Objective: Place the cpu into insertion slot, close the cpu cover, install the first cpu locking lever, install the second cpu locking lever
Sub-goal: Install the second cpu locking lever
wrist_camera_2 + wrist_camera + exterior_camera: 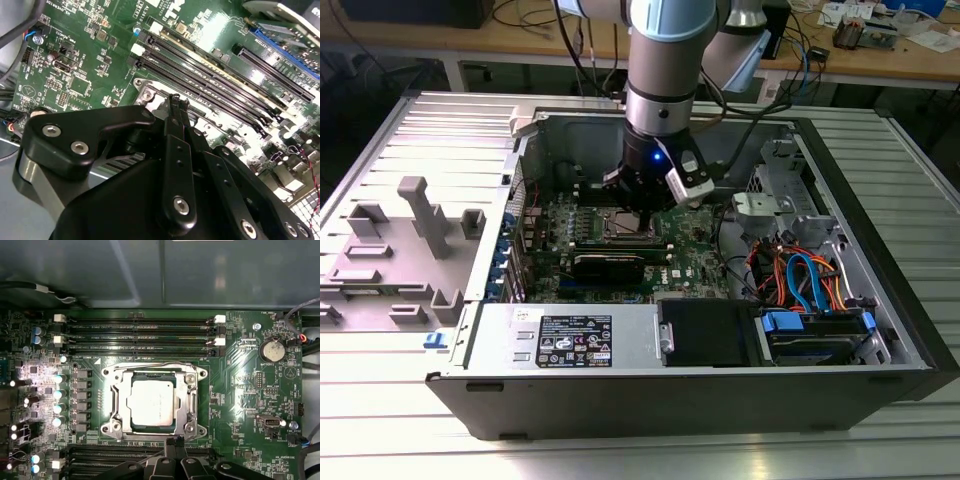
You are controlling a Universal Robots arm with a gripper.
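Note:
The cpu (pixel 150 402), a silvery square chip, lies flat in the insertion slot (pixel 107 374) on the green board. The cpu cover (pixel 189 400), a metal frame with a square window, lies down around the chip. My gripper (pixel 173 441) has its fingertips together and shut at the socket's edge, next to the frame. A thin wire lever (pixel 150 456) runs slanted beside the fingers; whether they touch it is unclear. In the second wrist view the gripper (pixel 176 100) tip rests by the socket's metal corner (pixel 146 94). In the exterior view the gripper (pixel 645 203) hangs low over the socket (pixel 628 226).
Long black memory slots (pixel 140 335) run beside the socket, with more (pixel 115 455) on its other side. A coin battery (pixel 273 351) sits on the board. Case walls (pixel 650 118), cables (pixel 800 280), a drive bay (pixel 815 335) and a power supply (pixel 570 340) surround the board.

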